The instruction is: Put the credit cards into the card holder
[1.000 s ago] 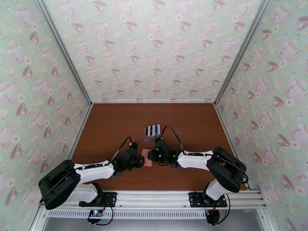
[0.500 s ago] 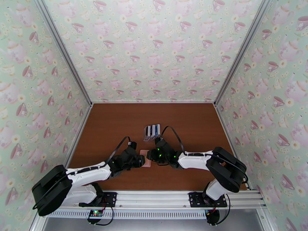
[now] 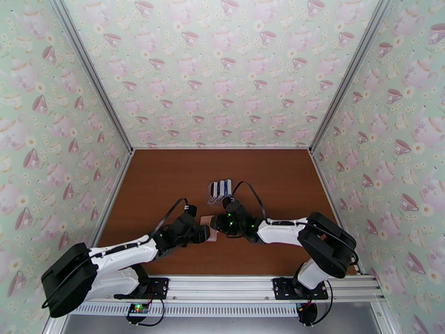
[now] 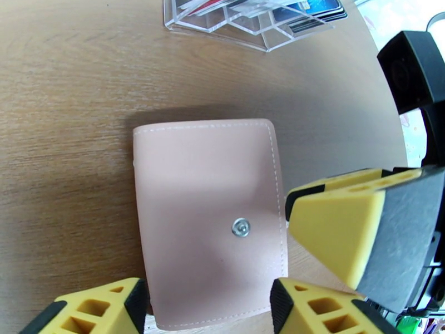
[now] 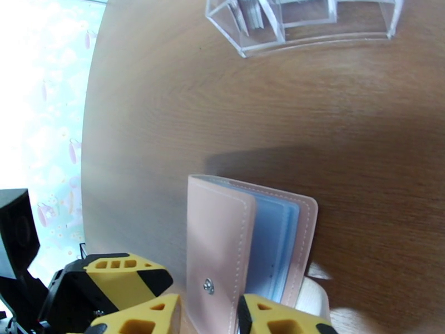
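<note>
now card holder [image 4: 206, 185] long axis toward rack [image 4: 245, 18]; left end effector [image 4: 208, 299] spread, right end effector [image 5: 208, 307] pinching flap.

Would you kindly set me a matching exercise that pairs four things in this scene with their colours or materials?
Things:
1. card holder
2. card rack
3. snap stud
4. table

Colours:
A. silver metal
B. brown wood grain
C. pink
D. clear plastic

Pairs: 1-C; 2-D; 3-A; 4-B
</note>
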`<move>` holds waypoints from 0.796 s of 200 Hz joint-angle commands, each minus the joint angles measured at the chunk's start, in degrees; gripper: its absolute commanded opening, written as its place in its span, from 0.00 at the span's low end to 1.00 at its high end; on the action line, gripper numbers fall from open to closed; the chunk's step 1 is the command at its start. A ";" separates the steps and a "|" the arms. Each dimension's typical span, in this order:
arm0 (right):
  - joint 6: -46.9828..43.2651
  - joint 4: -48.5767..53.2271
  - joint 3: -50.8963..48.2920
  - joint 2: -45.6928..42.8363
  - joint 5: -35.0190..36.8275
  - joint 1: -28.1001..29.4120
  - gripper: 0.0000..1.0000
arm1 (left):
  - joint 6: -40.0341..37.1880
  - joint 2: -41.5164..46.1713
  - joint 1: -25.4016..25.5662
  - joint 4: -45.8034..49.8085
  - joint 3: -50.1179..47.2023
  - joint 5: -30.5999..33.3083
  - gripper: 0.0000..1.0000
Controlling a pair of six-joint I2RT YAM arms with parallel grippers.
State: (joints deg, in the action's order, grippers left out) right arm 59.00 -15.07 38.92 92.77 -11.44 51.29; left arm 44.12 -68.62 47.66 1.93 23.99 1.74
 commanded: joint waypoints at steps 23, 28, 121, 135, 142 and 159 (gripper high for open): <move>1.69 -1.32 -0.33 1.84 -1.21 -0.13 0.34 | -0.86 1.21 -0.12 -0.17 -0.43 -0.06 0.73; 1.82 -1.38 -0.40 1.84 -1.21 -0.09 0.34 | -0.87 1.21 -0.12 -0.39 -0.59 -0.15 0.74; 7.49 -5.71 -4.12 0.99 -1.46 -0.12 0.34 | -0.83 0.09 0.07 -3.49 -1.95 -0.68 0.84; 8.44 -6.45 -4.80 0.99 -1.07 -0.13 0.34 | -0.62 -0.02 0.15 -4.00 -2.27 -0.71 0.85; 8.50 -6.43 -4.90 0.93 -0.72 -0.09 0.34 | -0.51 -0.04 0.15 -4.21 -2.39 -0.69 0.85; 7.76 -5.35 -4.45 1.42 -0.09 -0.13 0.34 | -0.21 -0.11 0.18 -4.57 -2.68 -0.68 0.85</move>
State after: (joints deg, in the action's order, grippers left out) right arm 65.84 -19.94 34.79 93.82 -12.10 51.11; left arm 43.70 -68.51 47.72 -0.56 22.44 1.69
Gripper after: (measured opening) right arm 0.342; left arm 0.850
